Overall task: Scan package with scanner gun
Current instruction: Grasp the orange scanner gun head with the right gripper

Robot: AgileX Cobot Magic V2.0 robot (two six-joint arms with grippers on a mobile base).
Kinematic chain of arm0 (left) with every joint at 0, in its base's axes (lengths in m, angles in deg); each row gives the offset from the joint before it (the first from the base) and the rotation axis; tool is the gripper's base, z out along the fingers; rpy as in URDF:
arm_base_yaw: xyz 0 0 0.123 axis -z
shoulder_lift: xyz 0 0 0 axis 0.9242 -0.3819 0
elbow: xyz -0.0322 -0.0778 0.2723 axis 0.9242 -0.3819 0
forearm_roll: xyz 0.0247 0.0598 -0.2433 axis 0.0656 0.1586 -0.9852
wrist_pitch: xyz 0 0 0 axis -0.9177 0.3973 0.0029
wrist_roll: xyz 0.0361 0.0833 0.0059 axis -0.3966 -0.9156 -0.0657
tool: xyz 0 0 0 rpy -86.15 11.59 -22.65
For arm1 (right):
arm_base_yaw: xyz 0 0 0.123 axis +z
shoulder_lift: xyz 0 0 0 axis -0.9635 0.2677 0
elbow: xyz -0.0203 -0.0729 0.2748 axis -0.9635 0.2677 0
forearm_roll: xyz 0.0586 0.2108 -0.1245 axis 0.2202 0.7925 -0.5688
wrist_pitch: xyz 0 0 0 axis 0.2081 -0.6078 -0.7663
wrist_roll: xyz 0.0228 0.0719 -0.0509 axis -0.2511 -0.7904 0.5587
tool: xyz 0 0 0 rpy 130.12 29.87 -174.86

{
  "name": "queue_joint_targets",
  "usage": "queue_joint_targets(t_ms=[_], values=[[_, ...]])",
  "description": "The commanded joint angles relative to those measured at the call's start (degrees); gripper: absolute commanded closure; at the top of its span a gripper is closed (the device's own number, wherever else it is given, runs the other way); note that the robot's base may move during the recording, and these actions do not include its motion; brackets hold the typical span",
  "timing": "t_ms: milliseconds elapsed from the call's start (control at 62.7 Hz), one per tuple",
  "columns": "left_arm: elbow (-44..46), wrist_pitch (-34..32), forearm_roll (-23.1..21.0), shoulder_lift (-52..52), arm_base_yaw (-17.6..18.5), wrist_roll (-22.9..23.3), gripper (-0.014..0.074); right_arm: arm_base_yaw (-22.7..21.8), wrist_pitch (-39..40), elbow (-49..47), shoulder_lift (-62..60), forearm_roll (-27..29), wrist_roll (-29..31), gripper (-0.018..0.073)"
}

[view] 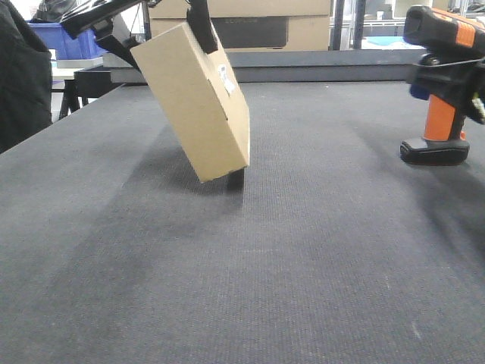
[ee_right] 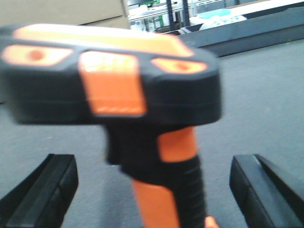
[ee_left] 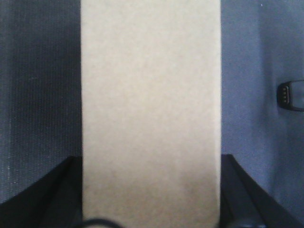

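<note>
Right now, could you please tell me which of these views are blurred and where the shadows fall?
Right wrist view: the scanner gun is close and soft, edges smeared. Left wrist view: the package fills the middle, featureless and out of focus. Front view: fairly sharp, with a soft shadow on the table under the tilted package.
</note>
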Motion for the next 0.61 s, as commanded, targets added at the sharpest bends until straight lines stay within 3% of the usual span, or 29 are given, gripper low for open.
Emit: queue_joint_targets(t_ms=[0,590], values=[[0.19,-0.55,-0.43,0.34,0.07,0.01,0.0708,-0.72,0.75,-0.46,0.29,-2.73,-0.09,-0.0001],[0.19,-0.55,-0.43,0.34,0.07,0.01,0.0708,-1.44,0.24,-5.13,3.75,-3.4,-0.09,-0.0001]])
